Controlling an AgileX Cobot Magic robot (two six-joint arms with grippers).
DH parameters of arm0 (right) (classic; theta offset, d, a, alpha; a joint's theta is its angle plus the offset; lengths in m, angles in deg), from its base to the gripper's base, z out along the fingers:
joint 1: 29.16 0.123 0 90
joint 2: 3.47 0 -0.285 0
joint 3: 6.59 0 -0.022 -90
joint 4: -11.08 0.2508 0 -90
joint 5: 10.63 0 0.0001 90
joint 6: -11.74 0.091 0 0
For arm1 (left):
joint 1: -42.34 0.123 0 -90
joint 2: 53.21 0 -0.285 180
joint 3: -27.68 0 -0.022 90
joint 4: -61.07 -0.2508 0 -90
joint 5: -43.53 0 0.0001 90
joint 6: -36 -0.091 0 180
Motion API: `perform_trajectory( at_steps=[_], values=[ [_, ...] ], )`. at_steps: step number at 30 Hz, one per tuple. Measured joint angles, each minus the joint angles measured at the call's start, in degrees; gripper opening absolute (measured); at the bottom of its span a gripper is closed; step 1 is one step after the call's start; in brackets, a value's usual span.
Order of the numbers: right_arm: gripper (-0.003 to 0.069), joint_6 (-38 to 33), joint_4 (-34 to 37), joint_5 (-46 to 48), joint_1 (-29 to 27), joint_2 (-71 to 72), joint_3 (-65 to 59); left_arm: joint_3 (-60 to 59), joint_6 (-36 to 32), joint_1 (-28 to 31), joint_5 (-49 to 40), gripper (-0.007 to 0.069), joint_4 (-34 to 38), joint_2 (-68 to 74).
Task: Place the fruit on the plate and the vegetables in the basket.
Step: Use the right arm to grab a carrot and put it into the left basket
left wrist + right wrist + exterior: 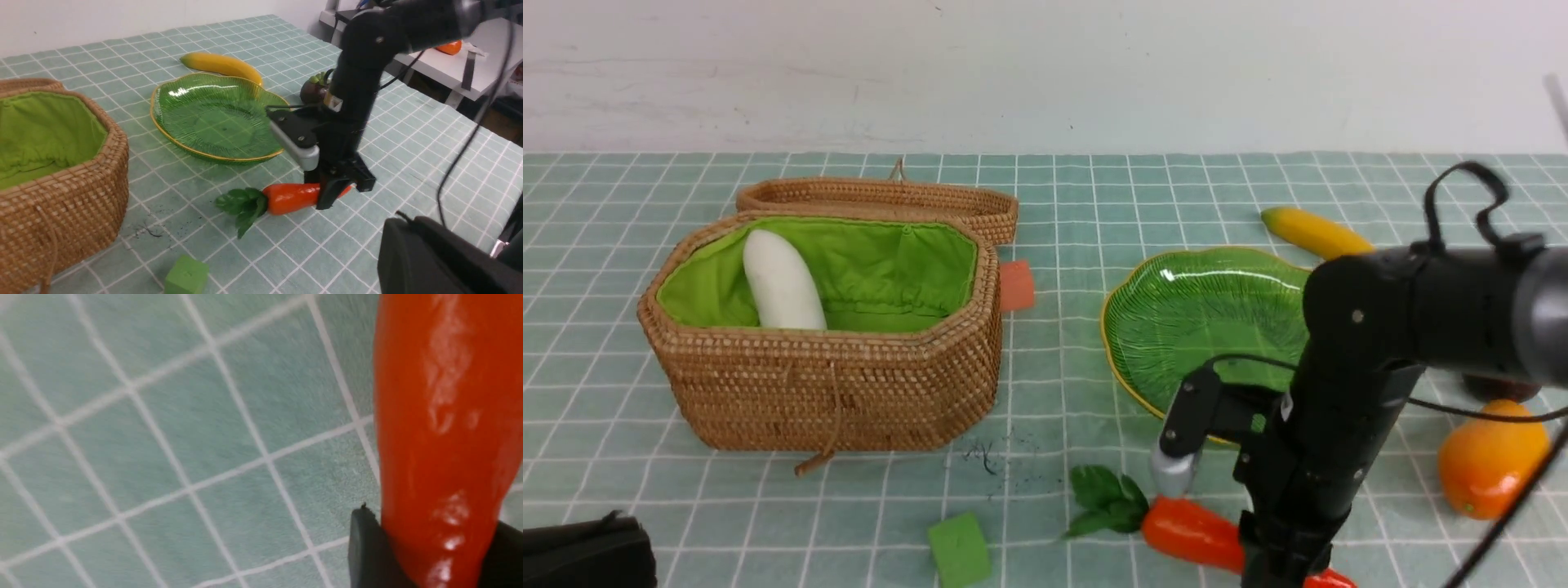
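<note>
My right fingers (331, 192) clamp the carrot (290, 198) on the surface (1094, 204) beside the plate (171, 122), a green cube (186, 275) nearby. The radish (783, 282) lies in the basket (833, 392); my left fingers (425, 253) are together.

**Colours I see**

My right pincer (325, 191) is black, the carrot (290, 198) orange-red with green leaves. The cloth (1094, 204) is pale teal, white-gridded. The basket (849, 392) is brown wicker, lime-lined; the radish (783, 282) white, the plate (1192, 310) ribbed green, yellow-rimmed.
</note>
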Motion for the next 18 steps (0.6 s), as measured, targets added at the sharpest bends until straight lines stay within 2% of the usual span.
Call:
perform_trajectory(
  at_steps=[1, 2, 4, 9, 11, 16, 18],
  values=[
    [0.0261, 0.39, 0.0, 0.15, 0.19, 0.0, 0.27, 0.0, 0.36, 0.0, 0.0, -0.0013, -0.41, 0.0],
    [0.0261, 3.38, 0.88, 0.4, 2.27, 4.2, 3.75, 0.0, 3.7, 0.0, 0.0, -0.0013, -3.94, 0.0],
    [0.0261, 3.72, 1.7, -0.51, 4.49, 6.66, 8.29, -0.05, 7.97, 0.0, -0.05, -0.0013, -8.01, 0.0],
    [0.0261, -0.7, 5.61, -7.91, 10.81, 5.53, 24.53, -0.11, 22.53, 0.0, -0.06, -0.0013, -20.81, 0.0],
    [0.0261, -1.55, 7.56, -10.9, 12.07, 2.02, 30.27, -0.19, 26.06, 0.0, -0.06, -0.0013, -23.72, 0.0],
    [0.0261, -3.08, 9.47, -17.8, 12.51, -11.95, 42.57, -0.19, 28.92, 0.0, -0.06, -0.0013, -26.04, 0.0],
    [0.0288, -3.13, 9.47, -19.72, 12.51, -16.69, 45.48, -0.32, 29.05, 0.0, 0.0, -0.0013, -26.11, 0.0]
  ],
)
